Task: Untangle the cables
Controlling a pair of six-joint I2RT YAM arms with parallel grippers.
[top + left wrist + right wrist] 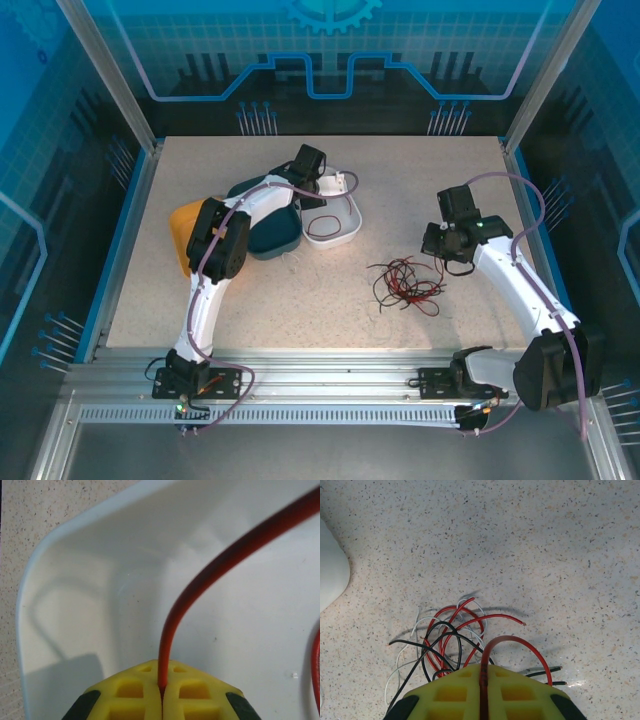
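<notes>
White bin (90,595) holds red cable (225,562), clamped by left end effector (162,687); right end effector (482,672) clamps tangle (405,283)

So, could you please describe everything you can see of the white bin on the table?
The white bin is a shallow open tray with rounded corners and smooth, slightly glossy walls, probably plastic. It sits flat on the speckled table, in the back half near the middle, close beside a dark teal bin; whether they touch is unclear. A red cable loops on its floor, and the left hand, shut, pinches that cable over the bin.
</notes>
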